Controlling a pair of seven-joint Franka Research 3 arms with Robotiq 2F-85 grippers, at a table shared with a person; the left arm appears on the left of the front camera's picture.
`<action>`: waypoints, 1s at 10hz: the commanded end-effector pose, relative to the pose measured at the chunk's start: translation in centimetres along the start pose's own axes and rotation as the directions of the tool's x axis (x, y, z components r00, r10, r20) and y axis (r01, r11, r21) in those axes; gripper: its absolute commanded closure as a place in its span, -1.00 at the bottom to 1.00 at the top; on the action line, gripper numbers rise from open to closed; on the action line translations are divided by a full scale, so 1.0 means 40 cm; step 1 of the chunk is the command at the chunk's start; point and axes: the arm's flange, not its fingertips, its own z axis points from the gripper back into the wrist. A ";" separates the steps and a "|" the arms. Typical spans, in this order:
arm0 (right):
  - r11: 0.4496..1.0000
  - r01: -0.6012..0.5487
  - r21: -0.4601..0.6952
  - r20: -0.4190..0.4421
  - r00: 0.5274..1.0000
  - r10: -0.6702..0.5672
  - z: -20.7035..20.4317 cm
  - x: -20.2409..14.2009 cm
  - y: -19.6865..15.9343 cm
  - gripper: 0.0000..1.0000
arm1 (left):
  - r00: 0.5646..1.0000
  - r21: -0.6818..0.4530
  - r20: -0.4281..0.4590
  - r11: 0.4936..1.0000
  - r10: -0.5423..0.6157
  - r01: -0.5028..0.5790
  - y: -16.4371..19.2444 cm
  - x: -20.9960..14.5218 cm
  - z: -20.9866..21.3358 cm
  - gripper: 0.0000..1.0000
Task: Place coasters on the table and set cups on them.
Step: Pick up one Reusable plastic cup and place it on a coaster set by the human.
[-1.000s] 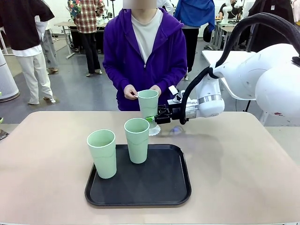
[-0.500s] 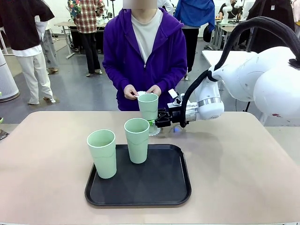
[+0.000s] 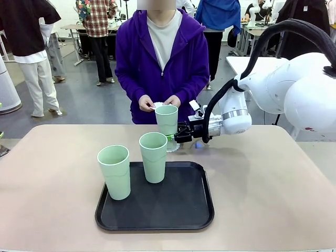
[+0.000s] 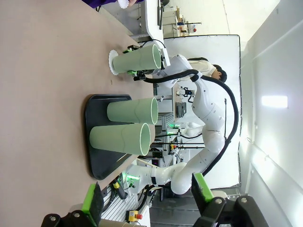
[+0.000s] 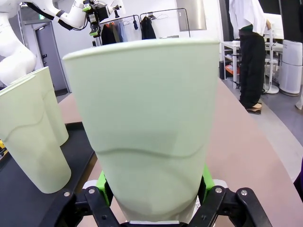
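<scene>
My right gripper is shut on the lower part of a pale green cup, which stands upright at the far middle of the table. The cup's base meets a white lacy coaster. In the right wrist view that cup sits between my right gripper's green pads. Two more cups stand on the black tray. The person's hands hold more white coasters just behind the held cup. My left gripper is open and empty, far from the cups.
The person in a purple hoodie stands at the far edge, directly behind the held cup. The tray takes up the near middle of the table. Bare tabletop lies to the left and right of the tray. Other people and tables are in the background.
My right gripper has lowered the cup slightly onto the coaster and then held still. The person's hands have stayed together around the coasters. The tray cups have not moved.
</scene>
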 end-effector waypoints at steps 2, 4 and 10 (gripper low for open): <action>1.000 -0.026 0.013 -0.004 1.000 0.026 -0.002 -0.002 -0.016 -0.64 | 1.000 -0.011 0.005 1.000 -0.005 0.006 -0.005 0.000 0.000 -1.00; 1.000 -0.027 0.016 0.005 1.000 0.027 -0.003 -0.005 -0.021 -0.64 | 1.000 -0.011 0.005 1.000 -0.005 0.006 -0.005 0.000 0.000 -1.00; 1.000 -0.020 0.019 0.014 1.000 0.020 0.000 -0.023 -0.030 -0.64 | 1.000 -0.011 0.005 1.000 -0.005 0.006 -0.005 0.000 0.000 -1.00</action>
